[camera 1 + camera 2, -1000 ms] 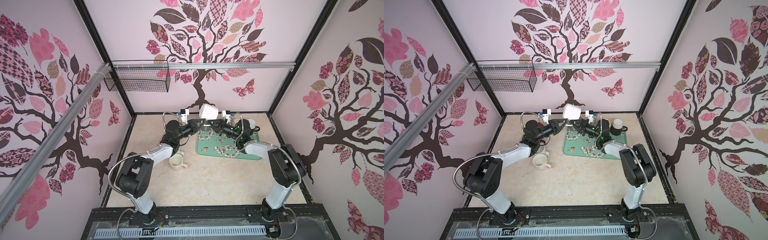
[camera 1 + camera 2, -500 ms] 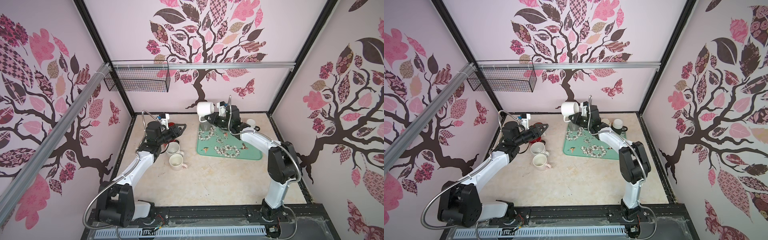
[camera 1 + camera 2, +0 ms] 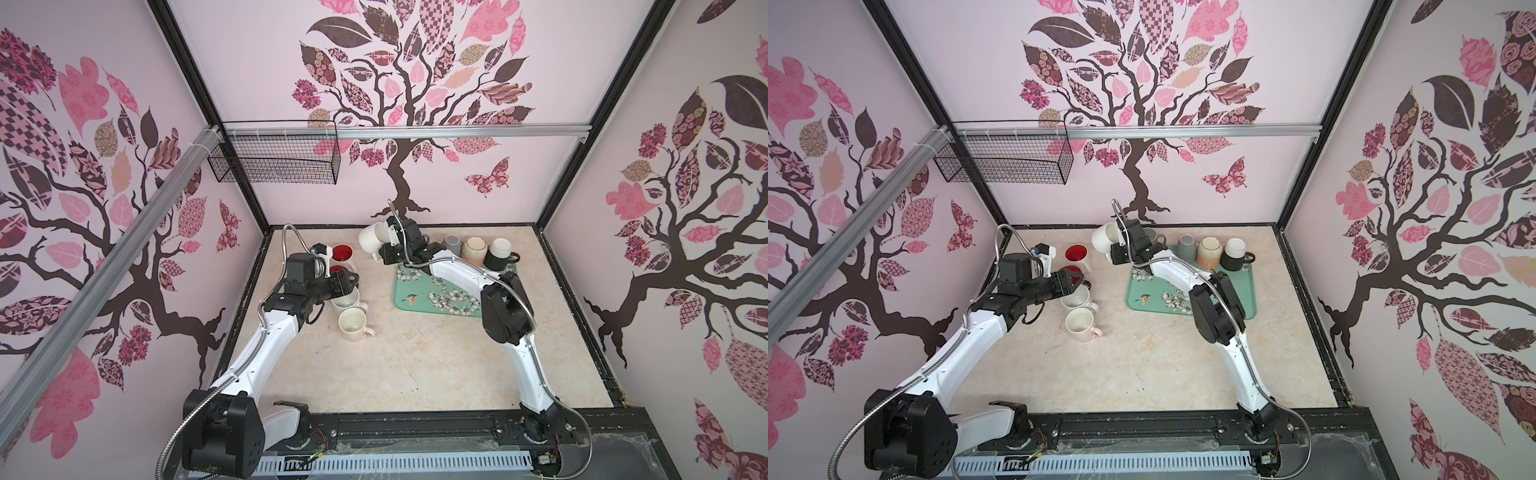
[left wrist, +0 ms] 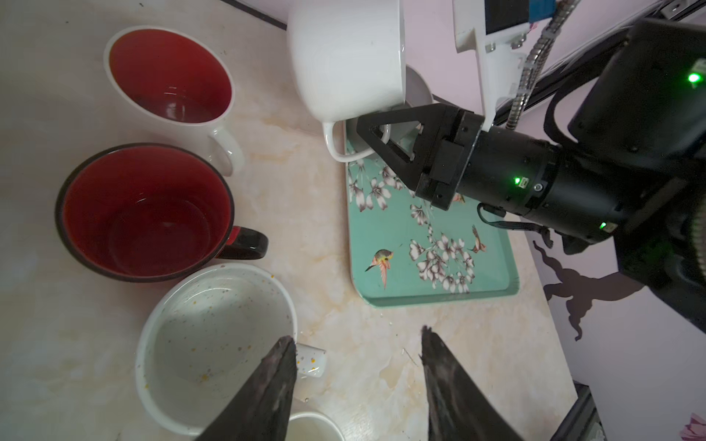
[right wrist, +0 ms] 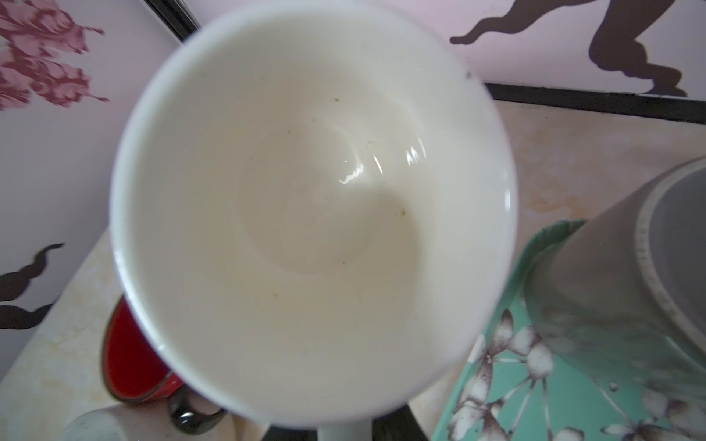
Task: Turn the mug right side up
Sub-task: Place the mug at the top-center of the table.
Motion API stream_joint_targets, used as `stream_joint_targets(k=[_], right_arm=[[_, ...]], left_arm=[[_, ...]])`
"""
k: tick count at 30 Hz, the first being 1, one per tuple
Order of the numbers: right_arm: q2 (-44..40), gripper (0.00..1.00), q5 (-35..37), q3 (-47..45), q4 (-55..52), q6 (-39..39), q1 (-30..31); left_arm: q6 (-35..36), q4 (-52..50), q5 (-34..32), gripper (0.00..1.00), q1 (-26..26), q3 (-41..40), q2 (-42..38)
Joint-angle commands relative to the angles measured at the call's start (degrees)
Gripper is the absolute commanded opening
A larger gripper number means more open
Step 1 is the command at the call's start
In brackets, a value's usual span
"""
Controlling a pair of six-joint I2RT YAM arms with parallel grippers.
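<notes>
handoff: left pincer (image 4: 357,336) released white mug (image 3: 371,241), backed off frame-left, half open, empty.
right pincer (image 4: 376,131): clamped on handle (image 4: 336,149); mug airborne, tilted sideways, upper centre above tray (image 3: 415,299) edge.
task: right arm likely finishes the flip alone.

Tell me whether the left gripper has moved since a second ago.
Yes. The left gripper has drawn back leftward, away from the green tray's far corner.
</notes>
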Motion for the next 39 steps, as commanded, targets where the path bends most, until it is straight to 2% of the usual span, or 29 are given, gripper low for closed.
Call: stream_joint_targets(k=[1, 5, 8, 18, 23, 32, 39], right_arm=[[3.0, 0.00, 3.1, 7.7, 1.0, -4.9, 0.3], [8.0, 0.00, 3.9, 13.4, -1.3, -6.0, 0.7], [11.6, 0.00, 4.0, 13.8, -0.2, -5.8, 0.8], [16.8, 0.02, 5.2, 18.5, -0.1, -6.4, 1.9], [18.6, 0.19, 6.8, 20.9, -0.9, -7.7, 2.8], [18.2, 0.40, 7.2, 21.6, -1.7, -6.1, 3.5], [9.8, 0.47, 5.3, 16.0, -2.5, -3.6, 3.6]], left_arm=[[4.9, -4.2, -3.0, 0.55, 0.0, 3.9, -1.5], [6.0, -5.2, -3.8, 0.55, -0.1, 4.0, -1.6], [7.5, -6.4, -5.6, 0.55, -0.9, 4.2, -1.9], [10.0, -10.2, -8.2, 0.55, -2.1, 4.2, -4.4], [11.6, -12.9, -10.3, 0.55, -2.2, 4.5, -6.6], [14.4, -16.1, -13.4, 0.55, -2.7, 5.2, -8.5], [15.3, -16.7, -13.5, 0.55, -2.8, 7.9, -7.7]])
